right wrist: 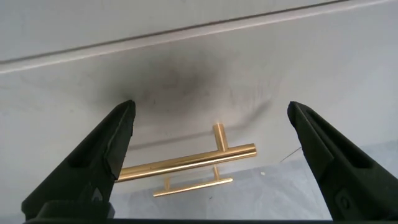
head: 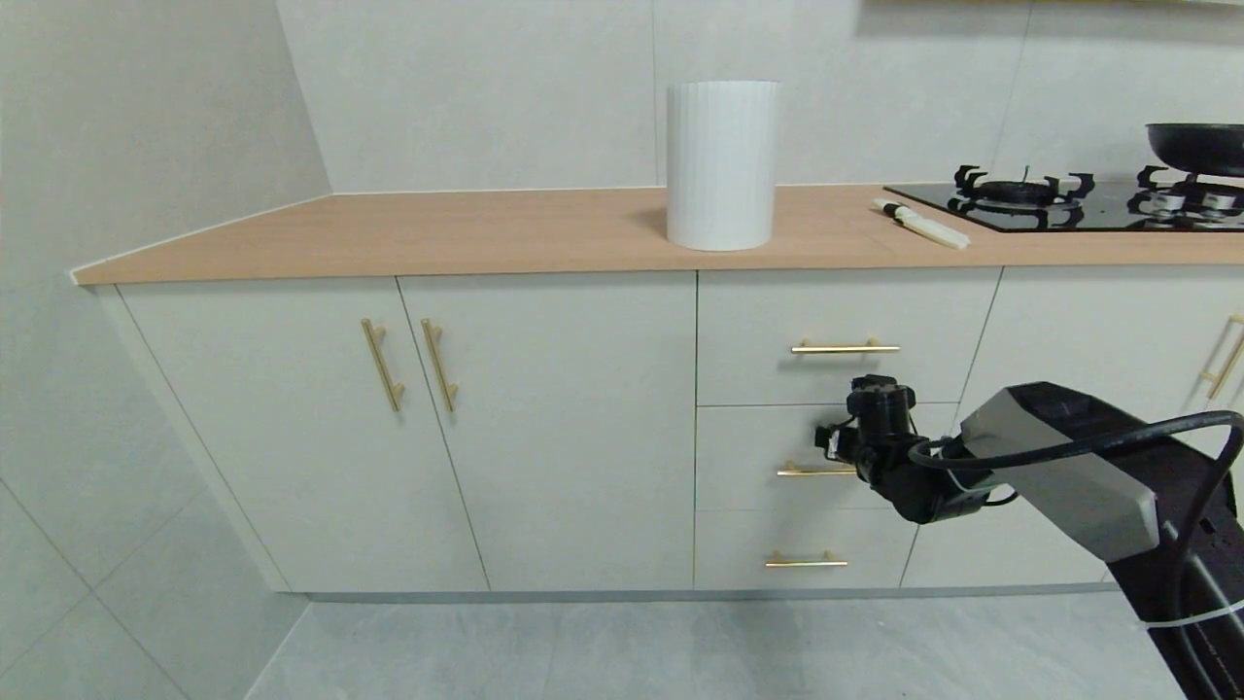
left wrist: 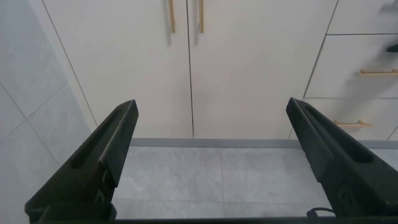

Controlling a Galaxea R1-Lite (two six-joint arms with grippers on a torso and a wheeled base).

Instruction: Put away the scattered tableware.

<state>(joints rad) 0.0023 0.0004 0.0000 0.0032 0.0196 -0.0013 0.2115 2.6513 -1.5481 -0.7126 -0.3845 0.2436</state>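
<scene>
Right gripper (right wrist: 210, 111) at the middle drawer handle (right wrist: 186, 163), fingers spread wide.
Left gripper (left wrist: 211, 107) likewise wide; white utensil (head: 921, 224) lies near the counter's (head: 437, 233) front edge.

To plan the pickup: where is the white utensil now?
Head view, right side: the white utensil lies on the counter between the tall white container and the stove, close to the stove's edge.
</scene>
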